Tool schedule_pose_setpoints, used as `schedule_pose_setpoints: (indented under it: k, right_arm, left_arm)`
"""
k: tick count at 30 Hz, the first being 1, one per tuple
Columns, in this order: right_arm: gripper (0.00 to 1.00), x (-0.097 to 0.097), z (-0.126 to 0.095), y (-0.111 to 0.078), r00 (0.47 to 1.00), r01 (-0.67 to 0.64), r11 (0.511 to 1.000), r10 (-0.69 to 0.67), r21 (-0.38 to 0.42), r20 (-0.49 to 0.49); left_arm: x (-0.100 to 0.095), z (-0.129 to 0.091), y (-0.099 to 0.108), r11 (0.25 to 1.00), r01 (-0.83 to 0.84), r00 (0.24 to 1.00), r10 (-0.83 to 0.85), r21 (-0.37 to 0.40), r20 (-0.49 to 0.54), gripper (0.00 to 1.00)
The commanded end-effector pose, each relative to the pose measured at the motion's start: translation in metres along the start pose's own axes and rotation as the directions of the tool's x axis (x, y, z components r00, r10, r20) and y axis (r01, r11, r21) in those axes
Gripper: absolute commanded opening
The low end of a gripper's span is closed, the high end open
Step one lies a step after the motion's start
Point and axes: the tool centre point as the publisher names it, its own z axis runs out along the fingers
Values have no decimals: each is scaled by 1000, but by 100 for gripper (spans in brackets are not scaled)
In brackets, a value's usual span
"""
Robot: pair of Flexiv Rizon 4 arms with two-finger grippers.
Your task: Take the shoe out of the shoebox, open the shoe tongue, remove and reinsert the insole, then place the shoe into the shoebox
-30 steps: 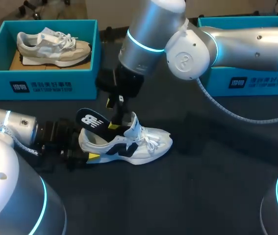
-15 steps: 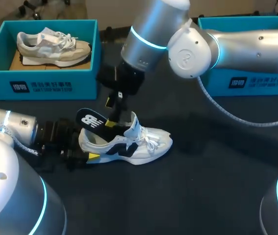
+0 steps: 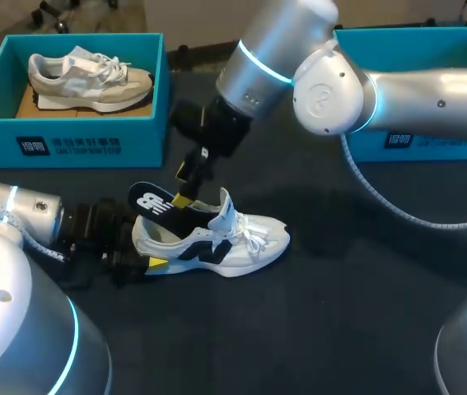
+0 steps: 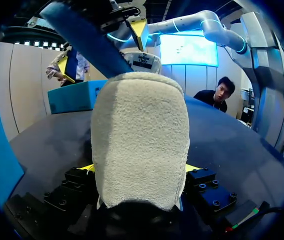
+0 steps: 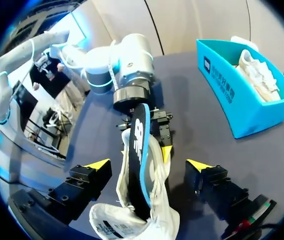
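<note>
The right arm (image 3: 365, 90) has barely moved, only tilting the right pincer (image 3: 184, 187) by the shoe's (image 3: 233, 243) mouth; shoe and insole (image 3: 152, 202) have stayed put. The white shoe stands on the counter (image 3: 340, 329) between the two boxes' sides, toe toward the right arm's side. The dark blue insole sticks up out of the heel opening, leaning back over the left pincer (image 4: 139, 169). That pincer is clamped on the heel from both sides. The right pincer hangs at the insole's top, fingers wide apart on either side of it, touching neither it nor the shoe. At the far edge, the left box (image 3: 77, 136) holds a grey shoe (image 3: 89, 78); the right box (image 3: 431, 140) sits behind the right arm.
</note>
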Motion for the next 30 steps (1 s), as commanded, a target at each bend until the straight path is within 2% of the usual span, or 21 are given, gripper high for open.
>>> schedule_pose_setpoints:
  k: [1, 10, 30]
  right_arm:
    - [84, 2, 11, 0, 1000, -6, 1000, 6, -19, -16]
    - [50, 9, 22, 0, 999, -21, 999, 20, -34, -43]
    - [41, 17, 41, -2, 997, -19, 997, 14, -70, -79]
  left_arm:
    - [0, 1, 0, 1000, -1, 1000, 1, -1, 1, 0]
    - [0, 1, 0, 1000, -1, 1000, 1, -1, 1, 0]
    - [0, 1, 0, 1000, -1, 1000, 1, -1, 1, 0]
